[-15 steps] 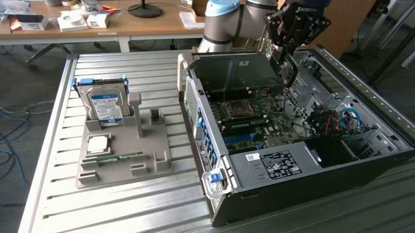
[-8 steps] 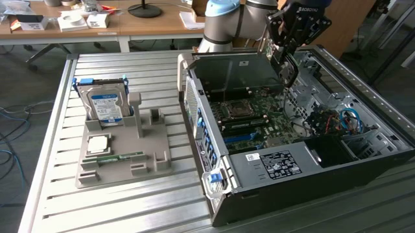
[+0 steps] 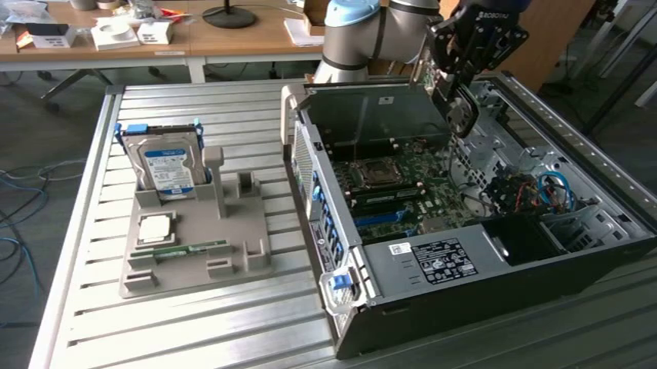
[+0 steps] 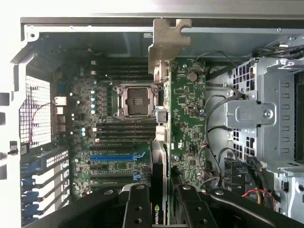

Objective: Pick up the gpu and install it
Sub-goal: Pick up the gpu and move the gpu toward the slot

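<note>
Pincer [image 4: 159,192], half-closed around the gpu [image 4: 185,109], holds it edge-down over the open computer case [image 3: 308,177], apparently to meet a slot.

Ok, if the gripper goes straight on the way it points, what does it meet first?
Likely the green motherboard in the open black computer case, met first by the thin black gpu card in the gripper; depth unclear.

One gpu [image 3: 459,111], one computer case [image 3: 462,315], one hard drive [image 3: 169,165], one memory stick [image 3: 190,250], one holder [image 3: 246,265].
</note>
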Action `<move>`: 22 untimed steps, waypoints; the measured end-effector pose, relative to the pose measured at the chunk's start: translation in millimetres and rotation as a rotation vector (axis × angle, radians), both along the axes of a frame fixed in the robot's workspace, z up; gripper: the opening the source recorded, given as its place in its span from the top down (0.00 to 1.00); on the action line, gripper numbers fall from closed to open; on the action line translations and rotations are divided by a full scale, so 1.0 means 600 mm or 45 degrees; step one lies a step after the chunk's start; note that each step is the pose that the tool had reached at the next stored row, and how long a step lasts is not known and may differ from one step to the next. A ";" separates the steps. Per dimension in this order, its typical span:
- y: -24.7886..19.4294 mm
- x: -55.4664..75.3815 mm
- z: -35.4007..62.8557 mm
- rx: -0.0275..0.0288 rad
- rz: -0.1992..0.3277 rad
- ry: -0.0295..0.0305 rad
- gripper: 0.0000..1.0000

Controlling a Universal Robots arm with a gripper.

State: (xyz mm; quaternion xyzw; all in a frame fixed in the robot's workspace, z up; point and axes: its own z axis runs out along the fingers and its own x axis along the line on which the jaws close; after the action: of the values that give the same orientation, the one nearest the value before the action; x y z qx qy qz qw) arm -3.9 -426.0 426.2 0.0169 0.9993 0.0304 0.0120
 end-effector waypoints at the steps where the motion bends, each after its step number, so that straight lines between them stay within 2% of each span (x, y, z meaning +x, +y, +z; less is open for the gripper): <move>1: 0.0000 0.001 0.000 -0.0001 0.009 0.0000 0.74; 22: 0.0000 0.022 -0.007 0.0004 0.012 0.0027 0.74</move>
State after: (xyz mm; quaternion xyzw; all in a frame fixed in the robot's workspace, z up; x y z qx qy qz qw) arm 9.2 -426.0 422.3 0.0122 0.9994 0.0307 0.0108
